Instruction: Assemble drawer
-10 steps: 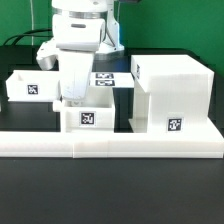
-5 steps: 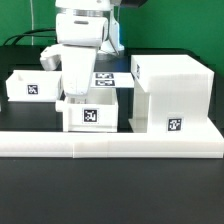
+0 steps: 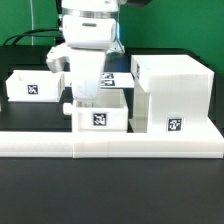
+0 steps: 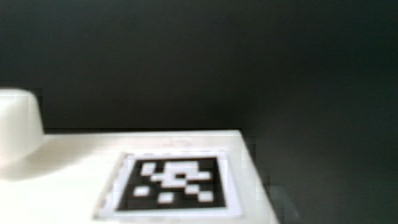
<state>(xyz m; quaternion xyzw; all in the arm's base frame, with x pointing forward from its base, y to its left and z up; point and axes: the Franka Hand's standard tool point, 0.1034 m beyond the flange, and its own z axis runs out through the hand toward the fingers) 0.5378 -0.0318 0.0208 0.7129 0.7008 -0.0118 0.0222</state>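
Observation:
The tall white drawer shell (image 3: 170, 95) stands at the exterior view's right, with a tag low on its front. One small white tray (image 3: 104, 114) with a tag on its front sits just left of the shell. My gripper (image 3: 84, 100) reaches down at this tray's left rear wall and is shut on it. A second tagged tray (image 3: 30, 87) sits at the exterior view's left. The wrist view shows a blurred white surface with a tag (image 4: 173, 182) and one white knob (image 4: 15, 125). I cannot tell which part that surface is.
A long low white L-shaped rail (image 3: 110, 143) runs along the front of the parts. The marker board (image 3: 122, 78) lies behind the held tray, partly hidden by the arm. The table is black.
My gripper has moved toward the exterior view's right, carrying the small tray with it, so the tray now sits close to the tall shell.

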